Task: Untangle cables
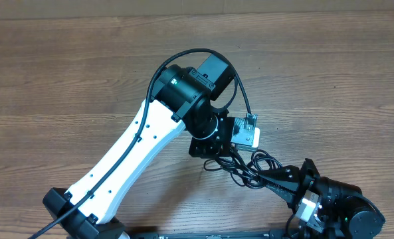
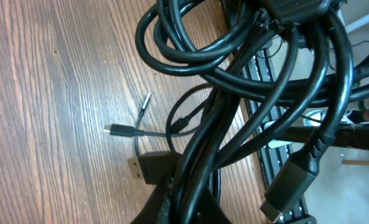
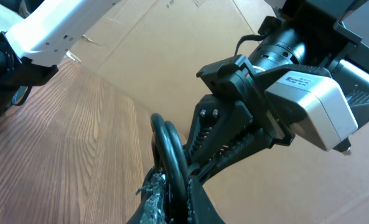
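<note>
Currently left hand (image 2: 183,193) and right hand (image 3: 172,186) both pinch the cables (image 1: 253,166).
Likely limp, light, snag-prone; best taken near a plug end.

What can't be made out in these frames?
Overhead: fingers of the left claw, hidden under its own wrist.
Left wrist: number of thin black flexible cables; they overlap and run off frame.
Right wrist: finger bases of the right claw, cut off by the bottom edge.

Tangled cables (image 1: 251,174) held over wooden table (image 1: 64,79), white arm (image 1: 127,156) above
</note>
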Robot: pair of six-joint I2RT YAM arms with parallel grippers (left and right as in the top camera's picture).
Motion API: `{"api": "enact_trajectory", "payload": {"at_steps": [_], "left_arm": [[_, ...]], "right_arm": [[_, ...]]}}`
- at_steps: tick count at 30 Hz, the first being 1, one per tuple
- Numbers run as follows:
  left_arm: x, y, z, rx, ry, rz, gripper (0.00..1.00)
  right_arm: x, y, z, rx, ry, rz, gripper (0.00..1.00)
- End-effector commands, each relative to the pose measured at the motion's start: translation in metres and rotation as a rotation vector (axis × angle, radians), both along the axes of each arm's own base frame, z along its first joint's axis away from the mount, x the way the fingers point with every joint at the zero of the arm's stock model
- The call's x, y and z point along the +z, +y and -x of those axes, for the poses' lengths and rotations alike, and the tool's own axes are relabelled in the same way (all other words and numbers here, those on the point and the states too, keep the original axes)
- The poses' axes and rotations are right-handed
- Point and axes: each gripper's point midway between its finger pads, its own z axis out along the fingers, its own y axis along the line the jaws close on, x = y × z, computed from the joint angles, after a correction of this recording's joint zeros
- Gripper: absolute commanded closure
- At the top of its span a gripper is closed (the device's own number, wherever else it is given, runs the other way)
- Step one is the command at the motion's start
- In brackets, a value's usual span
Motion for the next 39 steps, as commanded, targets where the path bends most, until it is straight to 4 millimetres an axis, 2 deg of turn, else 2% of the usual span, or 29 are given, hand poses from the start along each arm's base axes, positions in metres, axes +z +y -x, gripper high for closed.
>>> {"api": "enact_trajectory", "payload": {"at_steps": [1,10,19,24,35,37,39], "left_arm": [[-0.003,0.008,-0.013,0.019,-0.034,-0.018,0.96],[-0.002,0.013,-0.027,0.075,-0.043,-0.008,0.96],[0.005,0.024,-0.07,0.343,-0.013,0.043,0.96],[0.012,0.025,-0.073,0.363,0.038,0.108,0.96],[0.014,0.024,-0.071,0.365,0.059,0.125,0.95],[0.016,0.023,-0.068,0.36,0.079,0.134,0.92],[0.016,0.024,-0.067,0.36,0.084,0.131,0.81]], "right_arm": [[0.004,0.001,0.002,0.008,-0.013,0.002,0.96],[0.003,0.001,0.002,0.008,-0.006,0.002,0.96],[0.003,0.001,0.001,0.007,-0.001,0.001,0.96],[0.001,0.001,0.0,0.007,0.022,-0.001,0.96],[-0.001,0.001,-0.001,0.007,0.04,-0.002,0.96],[-0.001,0.001,-0.001,0.007,0.04,-0.002,0.96],[-0.001,0.001,-0.001,0.007,0.04,-0.002,0.96]]}}
